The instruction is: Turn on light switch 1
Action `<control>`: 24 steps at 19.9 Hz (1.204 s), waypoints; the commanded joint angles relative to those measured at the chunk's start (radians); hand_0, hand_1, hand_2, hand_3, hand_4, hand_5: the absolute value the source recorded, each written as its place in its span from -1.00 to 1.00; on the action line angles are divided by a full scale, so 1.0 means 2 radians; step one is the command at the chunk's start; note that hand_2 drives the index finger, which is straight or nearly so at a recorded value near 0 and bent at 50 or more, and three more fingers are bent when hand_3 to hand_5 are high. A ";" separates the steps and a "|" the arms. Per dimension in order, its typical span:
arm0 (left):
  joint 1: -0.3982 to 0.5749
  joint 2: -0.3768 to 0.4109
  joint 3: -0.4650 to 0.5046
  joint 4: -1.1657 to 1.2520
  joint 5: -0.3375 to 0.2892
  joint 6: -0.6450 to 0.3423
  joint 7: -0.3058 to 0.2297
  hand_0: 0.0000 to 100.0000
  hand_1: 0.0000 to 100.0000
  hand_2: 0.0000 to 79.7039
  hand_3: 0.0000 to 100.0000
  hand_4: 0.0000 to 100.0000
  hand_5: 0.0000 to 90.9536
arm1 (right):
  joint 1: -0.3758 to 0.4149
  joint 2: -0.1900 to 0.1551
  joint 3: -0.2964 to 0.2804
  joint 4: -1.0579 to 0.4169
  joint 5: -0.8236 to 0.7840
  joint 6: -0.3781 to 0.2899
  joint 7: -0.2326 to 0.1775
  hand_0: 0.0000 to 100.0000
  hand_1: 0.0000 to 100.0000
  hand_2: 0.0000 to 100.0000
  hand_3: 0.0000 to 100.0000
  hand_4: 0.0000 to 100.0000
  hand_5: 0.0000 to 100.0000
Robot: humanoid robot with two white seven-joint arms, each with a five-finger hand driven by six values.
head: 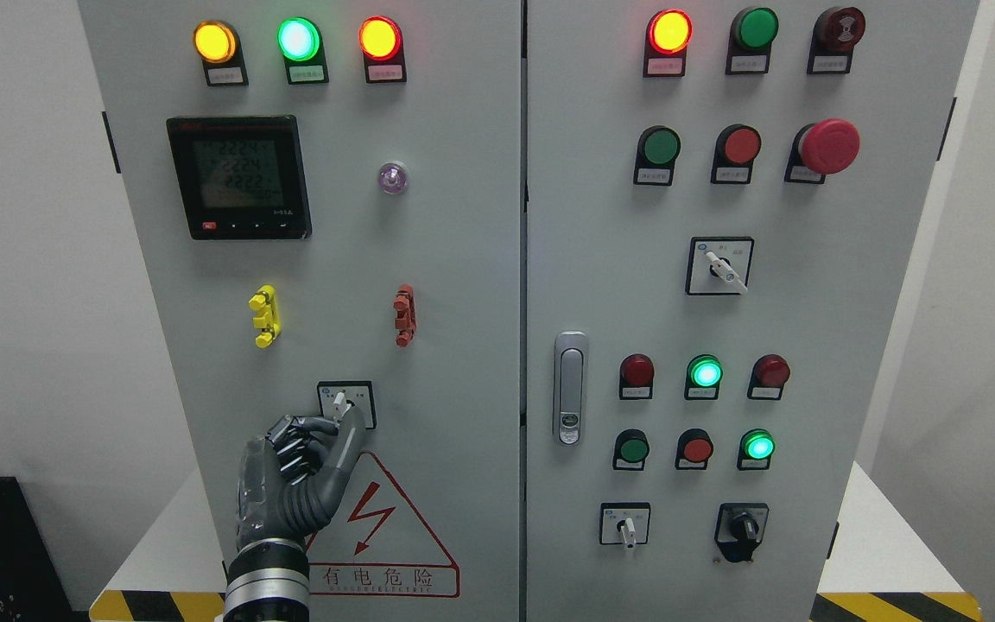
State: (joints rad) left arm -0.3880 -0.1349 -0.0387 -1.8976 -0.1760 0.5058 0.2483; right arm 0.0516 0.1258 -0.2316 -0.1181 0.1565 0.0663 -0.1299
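The dark grey, fingered left hand point(299, 466) pinches the small white rotary switch knob point(339, 402), low on the pale grey metal cabinet's point(463, 345) left door, between thumb and forefinger. Turning it well likely means twisting from the wrist with a firm pinch, clear of the red warning triangle point(394, 527).

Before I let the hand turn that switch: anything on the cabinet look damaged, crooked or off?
Nothing stands out. The left hand is at the white rotary switch above the warning triangle; both doors sit closed, and no lamp or button looks broken.

The left robot hand point(299, 471) is dark grey with jointed segmented fingers and a glossy black-and-silver ringed wrist.
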 commanded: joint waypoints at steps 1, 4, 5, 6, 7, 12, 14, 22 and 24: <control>0.000 0.000 0.000 0.002 0.000 0.000 -0.001 -0.60 0.15 0.49 0.89 0.87 0.89 | 0.000 0.000 0.000 0.000 0.000 0.000 0.000 -0.38 -1.00 -1.00 -1.00 -1.00 -1.00; -0.001 0.000 0.001 0.004 0.000 0.000 -0.001 -0.57 0.14 0.49 0.89 0.87 0.89 | 0.000 0.000 0.000 0.000 0.000 0.000 0.000 -0.39 -1.00 -1.00 -1.00 -1.00 -1.00; -0.001 0.000 0.001 0.005 0.000 0.000 -0.001 -0.56 0.13 0.49 0.89 0.87 0.89 | 0.000 0.000 0.000 0.000 0.000 0.000 0.000 -0.39 -1.00 -1.00 -1.00 -1.00 -1.00; -0.001 0.000 0.000 0.005 0.000 0.000 -0.001 -0.55 0.13 0.49 0.89 0.87 0.89 | 0.000 0.000 0.000 0.000 0.000 0.000 0.000 -0.39 -1.00 -1.00 -1.00 -1.00 -1.00; -0.002 0.000 0.001 0.005 0.000 0.000 -0.001 -0.54 0.12 0.49 0.89 0.87 0.89 | 0.000 0.000 0.000 0.000 0.000 0.000 0.000 -0.39 -1.00 -1.00 -1.00 -1.00 -1.00; -0.002 0.000 0.001 0.006 0.000 -0.001 -0.001 -0.49 0.10 0.49 0.89 0.87 0.89 | 0.000 0.000 0.000 0.000 0.000 0.000 0.000 -0.39 -1.00 -1.00 -1.00 -1.00 -1.00; -0.002 0.000 0.000 0.007 0.000 0.000 -0.001 -0.48 0.10 0.49 0.89 0.87 0.89 | 0.000 0.000 0.000 0.000 0.000 0.000 0.000 -0.39 -1.00 -1.00 -1.00 -1.00 -1.00; -0.004 0.000 0.000 0.008 0.001 -0.001 -0.001 -0.44 0.07 0.50 0.89 0.88 0.89 | 0.000 0.000 0.000 0.000 0.000 0.000 0.000 -0.39 -1.00 -1.00 -1.00 -1.00 -1.00; -0.005 0.000 -0.001 0.008 0.001 -0.001 -0.001 -0.44 0.06 0.50 0.89 0.88 0.89 | 0.000 0.000 0.000 0.000 0.000 0.000 0.000 -0.39 -1.00 -1.00 -1.00 -1.00 -1.00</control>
State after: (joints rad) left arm -0.3946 -0.1353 -0.0377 -1.8856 -0.1760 0.5076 0.2478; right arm 0.0518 0.1258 -0.2316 -0.1181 0.1565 0.0663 -0.1300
